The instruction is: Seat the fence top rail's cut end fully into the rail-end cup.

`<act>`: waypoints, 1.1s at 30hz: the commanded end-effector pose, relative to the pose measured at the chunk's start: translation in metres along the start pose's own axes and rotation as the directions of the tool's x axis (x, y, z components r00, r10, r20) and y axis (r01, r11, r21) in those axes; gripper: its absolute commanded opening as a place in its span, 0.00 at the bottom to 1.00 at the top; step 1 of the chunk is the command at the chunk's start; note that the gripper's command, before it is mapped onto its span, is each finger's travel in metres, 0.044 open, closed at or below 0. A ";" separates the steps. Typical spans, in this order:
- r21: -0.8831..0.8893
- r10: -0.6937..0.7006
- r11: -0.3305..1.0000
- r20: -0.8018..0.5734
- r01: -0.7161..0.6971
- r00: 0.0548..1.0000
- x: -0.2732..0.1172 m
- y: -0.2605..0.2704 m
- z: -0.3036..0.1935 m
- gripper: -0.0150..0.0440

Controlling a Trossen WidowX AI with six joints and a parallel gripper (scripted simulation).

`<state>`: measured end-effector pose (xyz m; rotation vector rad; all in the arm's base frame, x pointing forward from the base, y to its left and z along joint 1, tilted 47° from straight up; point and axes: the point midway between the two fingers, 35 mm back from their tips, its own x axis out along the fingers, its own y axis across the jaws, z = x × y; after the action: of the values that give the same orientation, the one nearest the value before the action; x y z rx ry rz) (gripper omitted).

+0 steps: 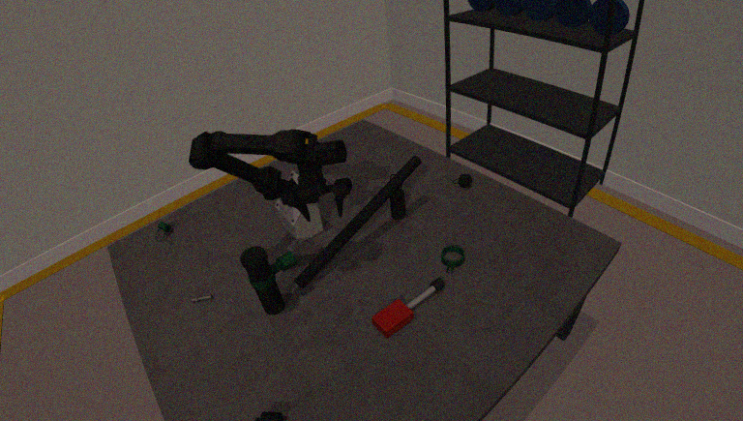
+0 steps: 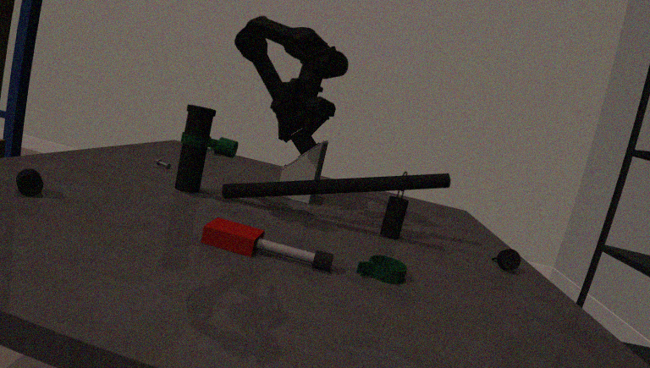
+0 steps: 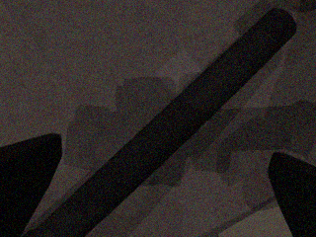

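The black top rail [image 1: 361, 223] [image 2: 344, 184] [image 3: 163, 130] slopes through the wire loop on the short post [image 1: 398, 205] [image 2: 393, 217]. Its lower end is outside the cup, low beside the foot of the big post [image 1: 272, 300] [image 2: 189, 170]. The green brace band [image 2: 191, 140] is around the upper part of that post, a little below its cap [image 2: 201, 110]. The green rail-end cup [image 1: 285, 260] [image 2: 225, 147] sticks out from it, above the rail's lower end. My gripper [image 1: 323, 217] [image 3: 168, 154] is wide open and empty, behind the rail in the top view. In the wrist view the rail crosses diagonally between the fingers, without visible contact.
A red block [image 1: 393, 317] [image 2: 232, 237] with a white rod and a loose green band [image 1: 453, 255] [image 2: 390, 269] lie in front of the rail. A dark round cap [image 1: 464, 180] [image 2: 508, 260] lies beyond the short post. A bolt [image 1: 201, 298] [image 2: 163, 163] lies beyond the big post.
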<state>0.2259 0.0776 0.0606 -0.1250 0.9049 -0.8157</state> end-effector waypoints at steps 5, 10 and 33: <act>0.625 -0.145 0.745 -0.191 0.234 0.971 0.039 -0.013 0.009 1.00; 0.625 -0.145 0.745 -0.191 0.234 0.971 0.039 -0.013 0.009 1.00; 0.625 -0.146 0.745 -0.189 0.234 0.971 0.088 -0.021 0.000 1.00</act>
<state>0.2454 0.0122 0.0184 0.4732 0.6874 -1.3019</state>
